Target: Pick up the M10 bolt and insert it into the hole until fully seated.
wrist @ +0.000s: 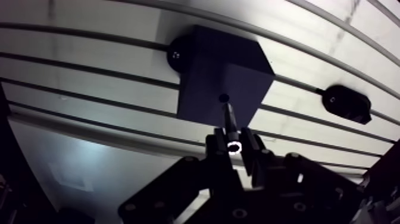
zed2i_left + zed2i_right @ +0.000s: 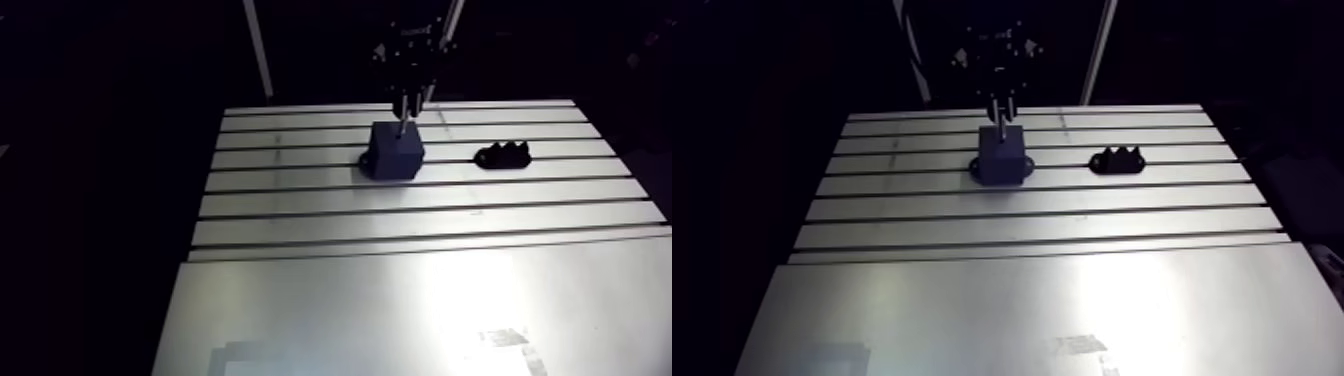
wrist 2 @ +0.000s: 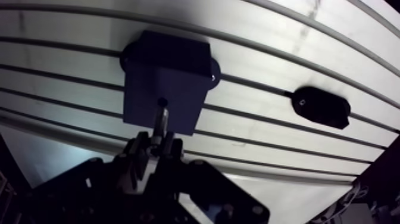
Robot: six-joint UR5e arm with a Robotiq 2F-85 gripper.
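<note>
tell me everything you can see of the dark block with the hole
The block is a dark, matte, box-shaped piece, plastic by its look, standing upright on the slotted table. Its top face has one small round hole. Rounded mounting ears stick out at its base, one with a screw head. The bolt, gripped in the hand, points at the hole with its tip at the mouth; whether it has entered cannot be told.

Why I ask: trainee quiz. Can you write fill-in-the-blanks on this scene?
The gripper is shut on the ____.
The bolt points at the hole atop the dark ____.
The block and a smaller notched holder sit apart on the slotted ____.
Missing: bolt; block; table.
</note>
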